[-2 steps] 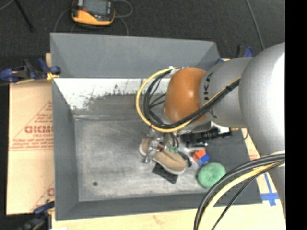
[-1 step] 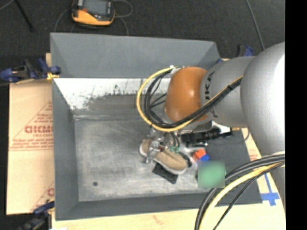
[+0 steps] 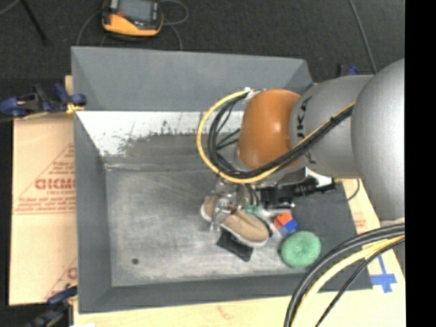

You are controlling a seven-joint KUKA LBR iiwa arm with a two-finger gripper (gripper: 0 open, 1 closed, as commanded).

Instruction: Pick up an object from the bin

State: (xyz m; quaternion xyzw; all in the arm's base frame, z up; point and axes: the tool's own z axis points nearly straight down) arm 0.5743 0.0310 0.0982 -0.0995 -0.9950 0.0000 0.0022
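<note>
Orange cover (image 3: pixel 267 129) is nearest the lens and masks the gripper (image 3: pixel 223 211); you cannot tell if it is spread or pinched. It hangs low over a tan oval (image 3: pixel 248 230) on the lower right of the bin (image 3: pixel 136 203) floor, with a black block (image 3: pixel 236 246) touching the oval and a green ball (image 3: pixel 300 248) further out. Centre on the oval and close clear of the block.

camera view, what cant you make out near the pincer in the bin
All in the camera view:
- pincer: mostly hidden under the arm's orange cover and cables.
- tan oval thing: top end covered by the pincer; kind unclear.
- black flat thing: partly under the tan one.
- small orange and blue thing: too small, half under the wrist.
</note>
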